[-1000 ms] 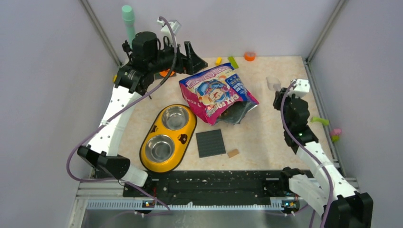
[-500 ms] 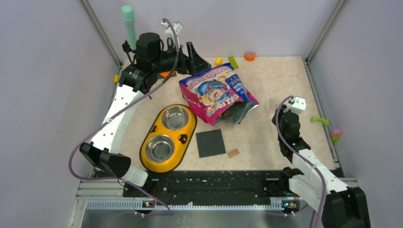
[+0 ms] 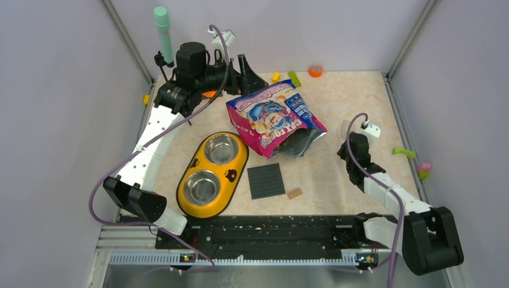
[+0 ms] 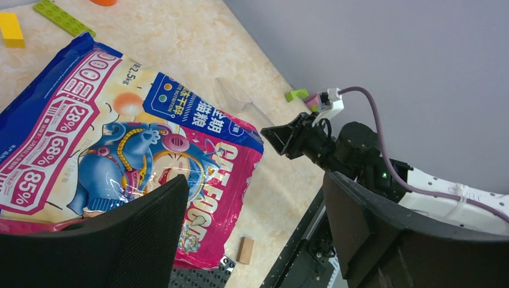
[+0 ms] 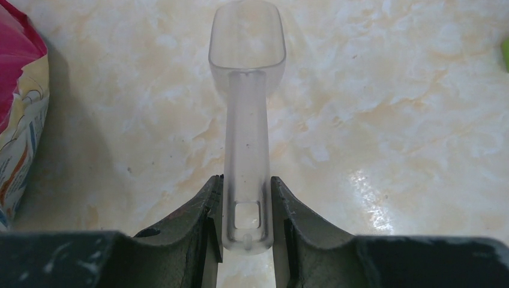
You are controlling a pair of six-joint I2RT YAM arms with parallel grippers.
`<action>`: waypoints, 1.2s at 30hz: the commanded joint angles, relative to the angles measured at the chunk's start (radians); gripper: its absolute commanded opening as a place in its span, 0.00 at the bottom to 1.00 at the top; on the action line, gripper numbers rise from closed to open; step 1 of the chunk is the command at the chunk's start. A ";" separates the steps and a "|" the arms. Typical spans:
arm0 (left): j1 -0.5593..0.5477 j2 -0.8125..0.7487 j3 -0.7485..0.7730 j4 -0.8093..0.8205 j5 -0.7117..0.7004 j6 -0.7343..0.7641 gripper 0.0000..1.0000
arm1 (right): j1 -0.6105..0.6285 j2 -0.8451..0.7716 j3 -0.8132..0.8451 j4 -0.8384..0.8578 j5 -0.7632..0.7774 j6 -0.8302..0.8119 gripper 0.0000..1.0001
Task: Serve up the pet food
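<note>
Evidently caught at the scooping step, with no serving done yet. Found the right gripper (image 5: pixel 247 210) clamped on the handle end of the clear scoop (image 5: pixel 247 120), fingers pressed to either side of it, to the right of the bag (image 3: pixel 275 117) and near its torn mouth. Saw no pellets in the scoop's cup, pointing away from the wrist over the table (image 5: pixel 390 120); could not tell whether lifted or resting. Judged the pet food (image 3: pixel 290 143) to be inside the bag, glimpsed only as a dark brown patch at the open near-right end. Noted the left gripper (image 4: pixel 252 198) hovering by the bag's far left corner, fingers wide apart and holding nothing. Spotted the yellow double bowl (image 3: pixel 212 174) just left of the bag's near edge, both steel cups empty. Called, as a next move, for swinging the scoop leftward into the bag's mouth, cup first and low, digging under the kibble and lifting level; probably also for pinning the bag with the left gripper, to guard against sliding film or a collapsing mouth.
</note>
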 commanded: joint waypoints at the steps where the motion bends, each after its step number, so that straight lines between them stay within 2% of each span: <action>1: 0.005 -0.014 -0.007 0.048 0.010 0.003 0.86 | 0.000 0.098 0.135 -0.222 -0.061 0.181 0.00; 6: 0.009 -0.021 -0.016 0.045 0.017 0.011 0.86 | 0.001 0.193 0.154 -0.242 -0.102 0.290 0.00; 13: 0.017 -0.021 -0.018 0.024 0.038 0.017 0.86 | 0.006 0.364 0.216 -0.272 -0.083 0.383 0.00; 14: 0.018 -0.021 -0.015 0.019 0.042 0.018 0.86 | 0.013 0.385 0.229 -0.287 -0.068 0.392 0.03; 17: 0.021 -0.023 -0.012 0.002 0.044 0.024 0.86 | 0.017 0.423 0.255 -0.305 -0.042 0.398 0.29; 24: 0.024 -0.022 0.001 -0.022 0.045 0.028 0.86 | 0.017 0.435 0.270 -0.292 -0.058 0.360 0.60; 27: 0.024 -0.013 0.016 -0.035 0.055 0.028 0.86 | 0.017 0.427 0.273 -0.299 -0.060 0.345 0.65; 36: 0.025 0.016 0.058 -0.051 0.083 0.032 0.86 | 0.102 0.441 0.291 -0.320 0.123 0.305 0.65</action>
